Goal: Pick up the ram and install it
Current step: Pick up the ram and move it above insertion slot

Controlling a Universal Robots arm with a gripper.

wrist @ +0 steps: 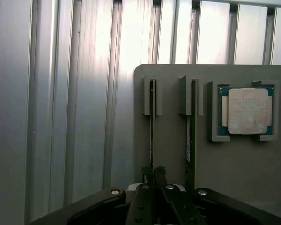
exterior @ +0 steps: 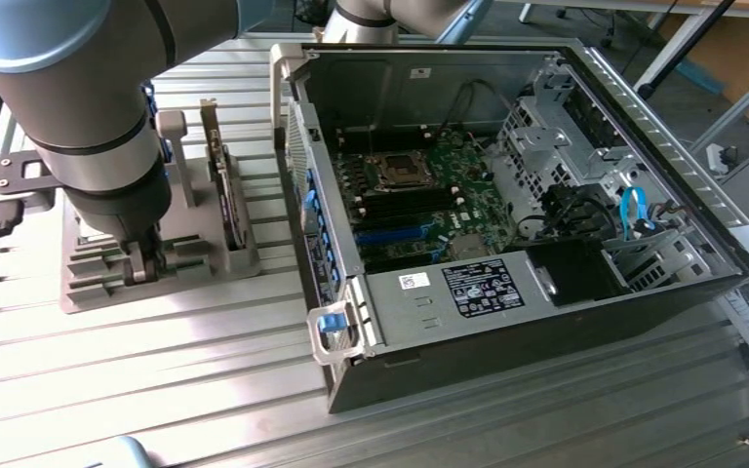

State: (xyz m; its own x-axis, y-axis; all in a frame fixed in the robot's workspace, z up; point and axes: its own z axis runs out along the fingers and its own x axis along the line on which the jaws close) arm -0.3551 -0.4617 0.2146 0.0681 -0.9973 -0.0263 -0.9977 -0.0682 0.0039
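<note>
the claw (wrist: 153,171) sits closest to the wrist camera, its two dark fingers (wrist: 147,172) pinched almost together on the thin edge of one ram (wrist: 152,136). that ram stands on edge in its slot in the grey holder (wrist: 173,140), one end tucked in a small grey bracket, its middle between the fingers.

there are two ram sticks in all. the other ram (wrist: 192,140) stands on edge in the next slot, parallel to the gripped one and apart from it, untouched. it lies between the gripped ram and one square silver chip (wrist: 246,110), which lies flat in its own framed recess of the same holder.

the holder rests on a ribbed metal counter (wrist: 61,117).

in the exterior view, one arm (exterior: 82,107) comes straight down over the holder at that view's left, with the claw low among the slots. one card (exterior: 222,185) stands upright in the holder just beside the arm, on the side nearer the case.

one open case (exterior: 388,78) lies on the counter to the exterior view's right of the holder, near it but not touching. inside lies one green board (exterior: 459,185) with one bare socket (exterior: 398,171). dark and blue slots run beside the socket; i cannot tell how many. one blue cable (exterior: 632,210) loops near the drive cage.
</note>
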